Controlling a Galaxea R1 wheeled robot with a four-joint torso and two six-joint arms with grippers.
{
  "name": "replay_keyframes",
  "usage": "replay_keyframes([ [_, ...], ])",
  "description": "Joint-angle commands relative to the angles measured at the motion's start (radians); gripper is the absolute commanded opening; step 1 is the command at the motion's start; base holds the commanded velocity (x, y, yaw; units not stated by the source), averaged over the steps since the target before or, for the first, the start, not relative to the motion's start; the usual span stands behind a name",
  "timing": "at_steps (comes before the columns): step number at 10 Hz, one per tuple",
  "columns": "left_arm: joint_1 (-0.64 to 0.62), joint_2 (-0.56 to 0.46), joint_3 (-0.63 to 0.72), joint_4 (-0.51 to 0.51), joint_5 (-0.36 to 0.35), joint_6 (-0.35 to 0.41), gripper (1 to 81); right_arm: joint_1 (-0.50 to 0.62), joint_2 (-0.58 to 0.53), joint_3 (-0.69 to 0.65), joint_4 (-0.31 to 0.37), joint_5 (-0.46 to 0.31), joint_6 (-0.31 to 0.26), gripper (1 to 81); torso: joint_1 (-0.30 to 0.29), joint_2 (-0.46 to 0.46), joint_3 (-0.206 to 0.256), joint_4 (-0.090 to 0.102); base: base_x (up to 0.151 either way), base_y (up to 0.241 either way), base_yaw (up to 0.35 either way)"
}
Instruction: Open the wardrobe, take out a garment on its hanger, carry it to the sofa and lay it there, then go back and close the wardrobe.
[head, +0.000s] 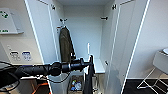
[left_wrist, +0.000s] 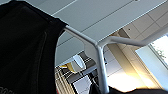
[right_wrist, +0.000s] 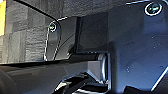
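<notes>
Holding the hanger (head: 88, 50) upright, our left tool (head: 88, 62) was clamped on it, the garment (head: 88, 78) hanging below before the open wardrobe (head: 82, 30). We judged keeping it level best; an olive jacket (head: 65, 45) hung inside.

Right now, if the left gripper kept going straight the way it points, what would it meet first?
The left gripper, holding the hanger with the garment, points right, across the open wardrobe. It would probably first reach the right door, though depth is unclear.
</notes>
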Motion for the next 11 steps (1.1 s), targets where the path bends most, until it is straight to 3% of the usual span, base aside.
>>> replay_keyframes([
  [1, -0.098, -0.063, 0.077, 0.062, -0.059, 0.011, 1.0, 0.033, 0.006, 0.009, 0.002, -0.032, -0.002, 81.1, 0.000, 0.000, 0.000, 0.000, 0.000, 0.000, 0.000],
  [11, -0.012, -0.072, 0.086, 0.096, -0.065, 0.013, 1.0, 0.035, 0.006, 0.007, 0.002, -0.030, -0.002, 81.1, 0.000, 0.000, 0.000, 0.000, 0.000, 0.000, 0.000],
])
